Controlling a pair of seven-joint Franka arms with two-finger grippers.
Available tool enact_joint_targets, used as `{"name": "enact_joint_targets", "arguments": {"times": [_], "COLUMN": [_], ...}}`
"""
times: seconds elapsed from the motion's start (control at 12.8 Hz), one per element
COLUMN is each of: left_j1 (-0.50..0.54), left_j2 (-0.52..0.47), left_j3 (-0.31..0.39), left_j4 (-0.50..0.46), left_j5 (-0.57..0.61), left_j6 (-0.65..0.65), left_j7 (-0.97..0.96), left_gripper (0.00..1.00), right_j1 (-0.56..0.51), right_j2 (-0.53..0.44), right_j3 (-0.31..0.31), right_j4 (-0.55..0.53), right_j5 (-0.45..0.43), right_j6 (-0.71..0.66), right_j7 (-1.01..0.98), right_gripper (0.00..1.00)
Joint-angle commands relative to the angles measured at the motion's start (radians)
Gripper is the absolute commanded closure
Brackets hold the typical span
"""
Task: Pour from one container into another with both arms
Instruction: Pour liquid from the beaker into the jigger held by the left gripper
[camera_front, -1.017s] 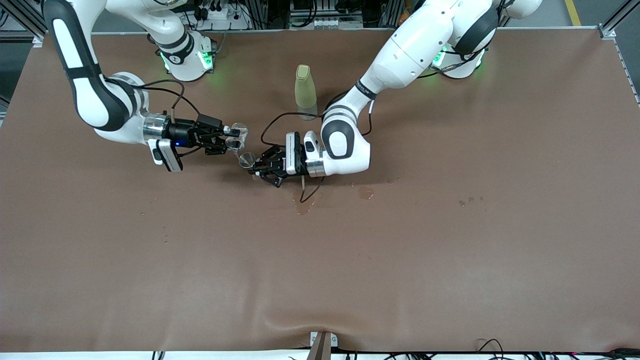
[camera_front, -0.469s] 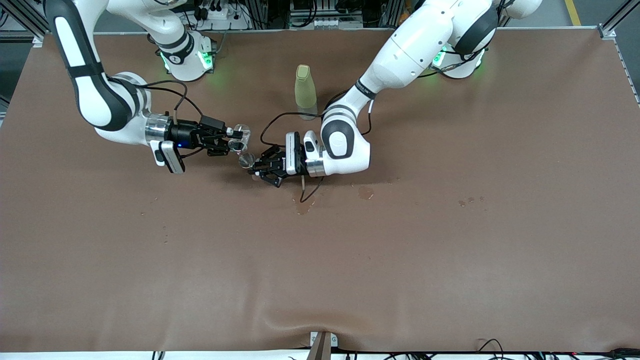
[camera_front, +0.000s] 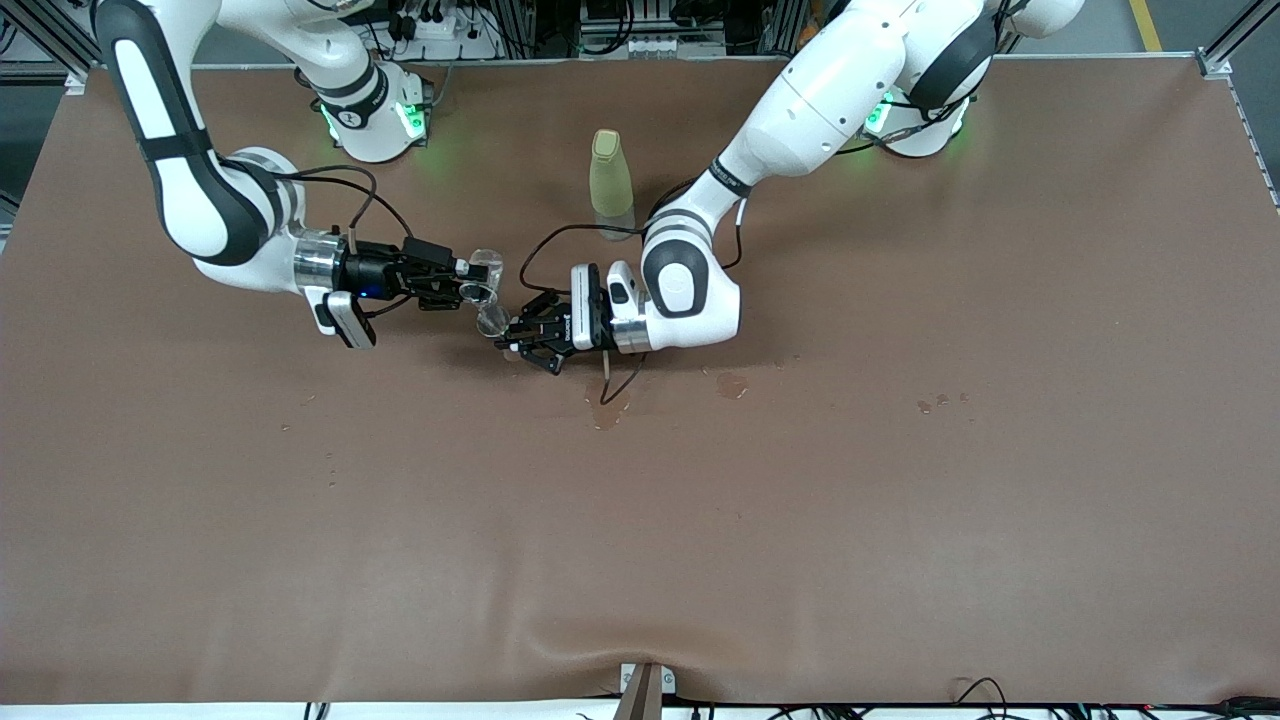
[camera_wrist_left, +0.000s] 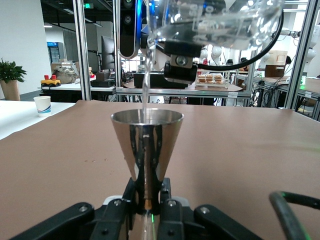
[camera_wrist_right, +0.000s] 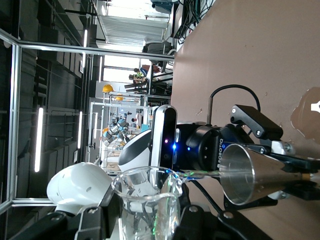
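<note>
Right gripper (camera_front: 462, 282) is clamped on the tilted glass cup (camera_front: 482, 270); left gripper (camera_front: 513, 338) is clamped on the upright jigger (camera_wrist_left: 146, 145), both raised near the bottle (camera_front: 611, 173). A thin stream enters the jigger. Recommend holding the tilt steady and the lip centred over the rim.

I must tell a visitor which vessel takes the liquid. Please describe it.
Find the tall yellow-green bottle; nearer the camera, two claws meet. The left claw holds the jigger upright. It is shiny metal and hourglass-shaped, unlike the clear glass cup tilted above it.
</note>
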Motion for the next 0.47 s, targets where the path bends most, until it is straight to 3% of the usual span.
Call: {"name": "enact_joint_targets", "arguments": {"times": [0.0, 0.39], "left_j1": [-0.007, -0.007], "left_j2": [0.004, 0.004], "left_j3": [0.001, 0.001], "left_j4": [0.014, 0.014], "left_j5": [-0.033, -0.038], "left_j6": [0.011, 0.011], "left_j7": [0.011, 0.01], "left_gripper": [1.0, 1.0], "right_j1": [0.024, 0.021], "right_j2": [0.005, 0.031], "right_j3": [-0.006, -0.006], "right_j4": [0.022, 0.036], "right_j5": [0.019, 0.021], "right_j6": [0.005, -0.001], "right_j7": [0.056, 0.087], "right_gripper": [0.81, 0.81]}}
